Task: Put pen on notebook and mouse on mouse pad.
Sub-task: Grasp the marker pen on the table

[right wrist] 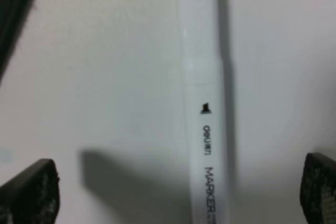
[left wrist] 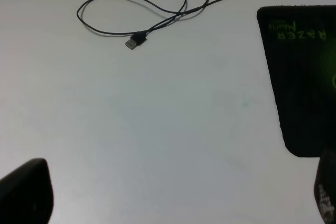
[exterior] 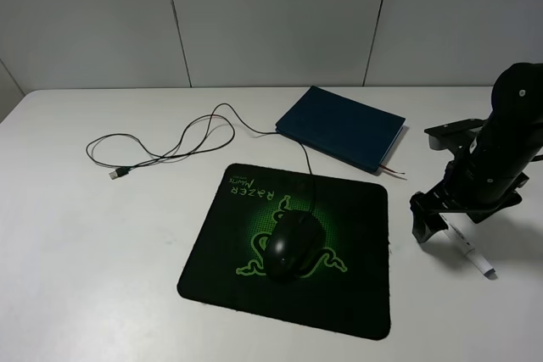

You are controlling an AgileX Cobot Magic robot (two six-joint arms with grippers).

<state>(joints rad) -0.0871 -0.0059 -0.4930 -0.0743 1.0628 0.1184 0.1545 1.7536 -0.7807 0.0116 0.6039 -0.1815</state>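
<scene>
The black mouse (exterior: 293, 243) sits on the black mouse pad (exterior: 356, 218) over its green logo, and its cable (exterior: 182, 142) trails back left to a USB plug (left wrist: 134, 41). Behind the pad lies the closed dark blue notebook (exterior: 339, 127). The white pen (exterior: 469, 252) lies flat on the table right of the pad. My right gripper (exterior: 443, 223) hangs low over the pen's far end. In the right wrist view the right gripper (right wrist: 173, 195) is open, and the pen (right wrist: 202, 103) lies between its fingertips (right wrist: 29, 190) without touching them. My left gripper (left wrist: 173, 198) is open over bare table beside the pad (left wrist: 304, 77).
The white table (exterior: 102, 235) runs to a grey panelled wall at the back. The notebook's reddish ribbon (exterior: 392, 172) pokes out toward the right arm. The cable loops lie on the table's back left.
</scene>
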